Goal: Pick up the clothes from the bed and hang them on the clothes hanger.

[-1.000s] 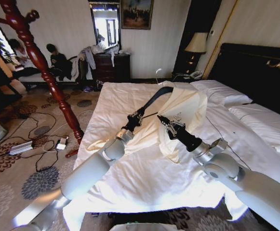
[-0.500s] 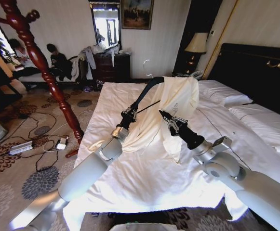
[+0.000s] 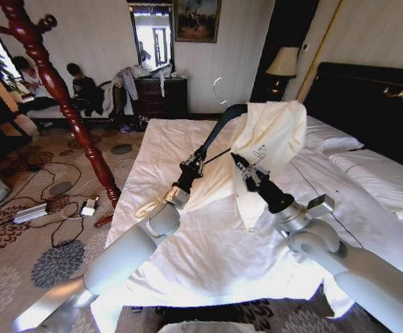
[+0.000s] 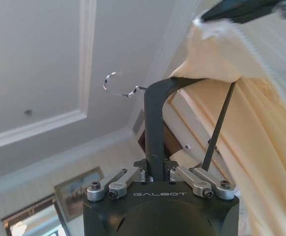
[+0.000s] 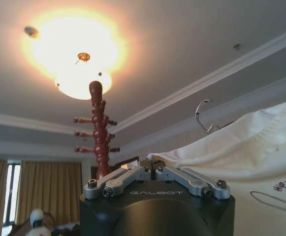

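Left wrist view is showing the left gripper (image 4: 157,173) clamping its fingers on one black arm of the clothes hanger (image 4: 155,113), whose silvery hook is pointing away at the top while a cream garment (image 4: 261,137) is draping over the far shoulder. Seen from the head, that gripper (image 3: 191,165) is holding the hanger (image 3: 218,128) up over the bed (image 3: 208,236), and the right gripper (image 3: 246,170) is pinching a fold of the garment (image 3: 270,139) close beside it. Behind the left arm, a red wooden coat stand (image 3: 55,90) is rising from the patterned carpet.
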Available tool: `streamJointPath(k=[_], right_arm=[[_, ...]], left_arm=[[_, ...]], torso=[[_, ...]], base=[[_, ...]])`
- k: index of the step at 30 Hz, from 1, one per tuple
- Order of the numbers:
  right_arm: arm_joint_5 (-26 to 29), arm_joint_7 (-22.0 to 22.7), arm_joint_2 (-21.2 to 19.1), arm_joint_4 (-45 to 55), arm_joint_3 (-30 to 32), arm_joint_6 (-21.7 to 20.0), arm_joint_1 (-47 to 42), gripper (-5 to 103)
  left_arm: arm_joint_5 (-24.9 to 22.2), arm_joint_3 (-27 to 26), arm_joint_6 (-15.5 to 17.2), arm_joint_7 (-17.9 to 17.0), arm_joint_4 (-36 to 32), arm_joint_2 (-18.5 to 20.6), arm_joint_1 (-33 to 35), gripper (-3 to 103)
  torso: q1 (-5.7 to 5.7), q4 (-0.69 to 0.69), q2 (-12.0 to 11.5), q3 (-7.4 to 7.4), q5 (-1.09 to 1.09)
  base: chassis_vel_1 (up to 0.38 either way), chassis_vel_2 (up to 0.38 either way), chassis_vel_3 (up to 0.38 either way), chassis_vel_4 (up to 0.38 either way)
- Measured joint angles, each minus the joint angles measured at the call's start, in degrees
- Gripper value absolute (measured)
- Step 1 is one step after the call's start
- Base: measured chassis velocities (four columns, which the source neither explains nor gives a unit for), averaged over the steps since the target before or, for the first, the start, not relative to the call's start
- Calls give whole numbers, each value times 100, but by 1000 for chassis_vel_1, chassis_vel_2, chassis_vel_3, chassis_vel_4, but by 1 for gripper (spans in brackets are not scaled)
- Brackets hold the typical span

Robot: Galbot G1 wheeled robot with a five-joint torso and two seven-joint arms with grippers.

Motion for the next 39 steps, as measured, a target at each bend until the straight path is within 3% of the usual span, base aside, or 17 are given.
streamJointPath(k=[11, 22, 28, 30, 32, 39], right_arm=[[479, 140, 28, 106, 54, -51, 240, 0], [687, 98, 9, 175, 187, -57, 397, 0], [390, 149, 5, 373, 56, -123, 172, -2], [272, 206, 6, 440, 67, -163, 138, 8], [250, 209, -1, 454, 82, -169, 138, 8], [17, 161, -139, 635, 197, -367, 38, 40]], left_arm=[[795, -60, -604, 225, 84, 91, 173, 15], [1034, -51, -852, 317, 191, 125, 338, 15], [996, -54, -887, 267, 297, -3, 346, 15], [991, -58, -893, 250, 297, -15, 345, 15], [990, -64, -894, 248, 295, -15, 347, 15], [951, -221, -886, 177, 248, -9, 333, 15]], torso=[[0, -1, 0, 0, -1], [0, 0, 0, 0, -1], [0, -2, 0, 0, 0], [0, -1, 0, 0, 0], [0, -1, 0, 0, 0], [0, 0, 0, 0, -1]], base=[[0, 0, 0, 0], [0, 0, 0, 0], [0, 0, 0, 0], [0, 0, 0, 0], [0, 0, 0, 0], [0, 0, 0, 0]])
